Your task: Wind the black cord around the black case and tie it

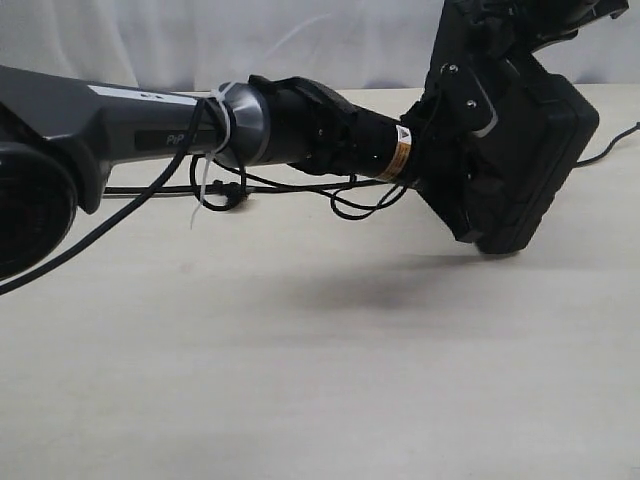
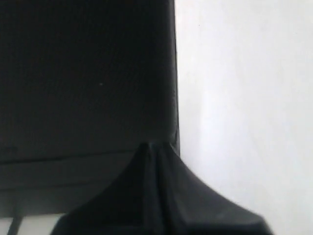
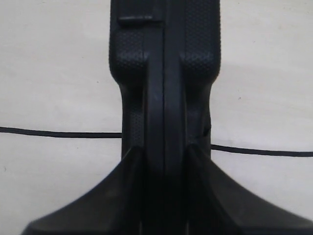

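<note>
The black case (image 1: 535,150) hangs tilted above the table, held by my right arm. My left gripper (image 1: 447,185) reaches in from the left and is shut beside the case's edge. In the left wrist view the case (image 2: 88,73) fills most of the picture, and my left gripper (image 2: 157,149) is next to its corner. My right gripper (image 1: 490,85) comes down from the top right. In the right wrist view it (image 3: 164,159) is shut on the textured case (image 3: 164,63), seen edge-on. The black cord (image 3: 49,133) lies straight across the table beneath the case. One stretch of it (image 1: 618,143) shows at the right edge.
The pale table (image 1: 320,380) spreads in front of the arms, with the case's shadow on it. Smooth black cables (image 1: 215,185) zip-tied to the left arm hang in loops just above the tabletop. A white curtain (image 1: 200,40) closes the back.
</note>
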Robot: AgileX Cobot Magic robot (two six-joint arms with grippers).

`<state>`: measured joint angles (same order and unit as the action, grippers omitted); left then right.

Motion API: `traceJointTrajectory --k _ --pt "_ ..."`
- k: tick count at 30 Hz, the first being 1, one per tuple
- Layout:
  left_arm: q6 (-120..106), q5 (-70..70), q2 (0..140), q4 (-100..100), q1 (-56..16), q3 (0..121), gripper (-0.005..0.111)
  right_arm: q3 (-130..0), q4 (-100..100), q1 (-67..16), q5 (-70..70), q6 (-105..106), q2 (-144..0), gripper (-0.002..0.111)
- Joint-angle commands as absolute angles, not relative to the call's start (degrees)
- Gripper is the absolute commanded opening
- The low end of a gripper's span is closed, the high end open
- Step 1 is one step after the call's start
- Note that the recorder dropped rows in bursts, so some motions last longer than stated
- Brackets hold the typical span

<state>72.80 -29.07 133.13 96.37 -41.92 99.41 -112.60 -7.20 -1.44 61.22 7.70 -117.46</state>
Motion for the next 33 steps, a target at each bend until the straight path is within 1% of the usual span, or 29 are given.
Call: traceJointTrajectory --k 1,5,12,14,19,23,25,27,29,31,33 --pt "79.58 -33.19 131.07 99.95 -41.17 99.42 0.0 -112.62 -5.52 -1.5 64.18 4.58 -117.46 0.004" --pt "83.58 -33.73 127.34 99.95 -38.2 97.61 0.0 -112.62 -5.97 -1.5 64.55 3.72 -117.46 0.004" --pt "85.7 -33.24 118.51 99.95 -28.9 89.93 0.0 -112.62 -6.14 -1.5 65.04 3.72 -117.46 0.004" --pt "85.52 -30.6 115.87 99.95 -26.05 87.66 0.0 -112.62 -6.14 -1.5 65.37 3.72 -117.46 0.004" --pt "85.31 -16.26 112.58 99.95 -21.1 83.18 0.0 -112.62 -6.14 -1.5 66.05 3.82 -117.46 0.004" --pt "86.61 -15.85 112.58 99.95 -17.02 79.71 0.0 -112.62 -6.14 -1.5 66.03 4.32 -117.46 0.004" --pt "87.2 -15.93 112.58 99.95 -15.06 78.24 0.005 -112.62 -6.14 -1.5 66.03 4.87 -117.58 0.004" --pt "87.2 -15.93 112.58 99.95 -13.17 76.98 0.015 -112.62 -6.14 -1.5 66.17 5.21 -117.68 0.004" --pt "88.15 -14.74 112.58 99.95 -11.23 75.79 0.028 -112.62 -6.14 -1.5 66.61 5.31 -117.8 0.004" --pt "88.43 -9.23 112.58 99.95 -10.6 74.32 0.037 -112.62 -6.14 -1.5 66.74 5.51 -118.09 0.004" --pt "84.61 2.61 112.58 99.95 -10.89 72.6 0.039 -112.62 -6.14 -1.5 66.76 5.51 -118.19 0.004"
